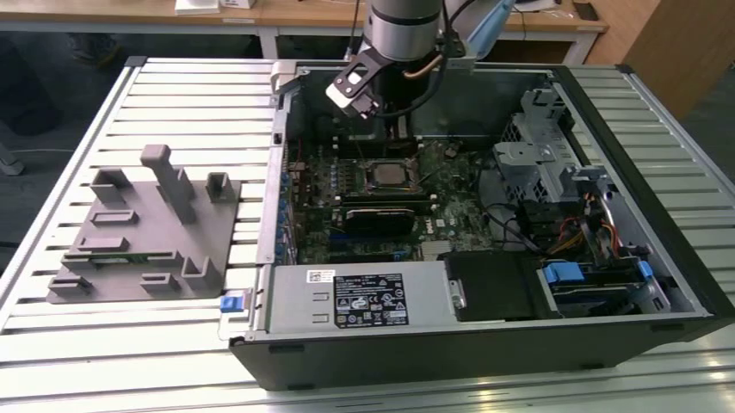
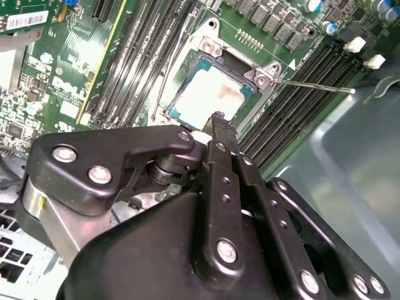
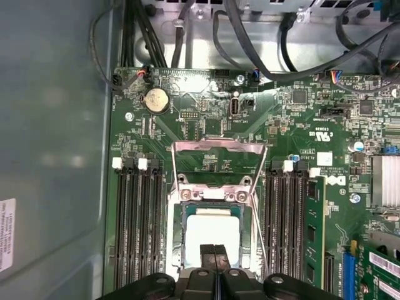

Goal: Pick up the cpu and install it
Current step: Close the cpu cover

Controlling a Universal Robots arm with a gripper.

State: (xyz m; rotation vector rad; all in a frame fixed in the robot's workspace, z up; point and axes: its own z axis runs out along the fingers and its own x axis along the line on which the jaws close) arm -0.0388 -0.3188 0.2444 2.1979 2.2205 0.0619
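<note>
The cpu (image 3: 212,232), a small square chip with a pale silvery top, lies flat inside the dark socket (image 3: 177,250) on the green motherboard. The second wrist view shows the cpu (image 2: 206,94) too, and the exterior view shows the cpu (image 1: 387,175) mid-board. The socket's metal load plate (image 3: 219,156) stands swung open, and its thin lever (image 2: 312,84) sticks out sideways. My gripper (image 3: 214,255) hovers just above the chip's edge, its two black fingers pressed together with nothing between them. In the second wrist view the gripper (image 2: 219,120) hangs over the chip.
The open computer case (image 1: 643,163) lies on a slatted metal table (image 1: 184,103). A grey fixture (image 1: 150,232) stands at the exterior view's left. Memory slots (image 3: 134,231) flank the socket. A black heatsink-like block (image 1: 385,215), power supply (image 1: 356,297) and drive cage (image 1: 552,163) crowd the case.
</note>
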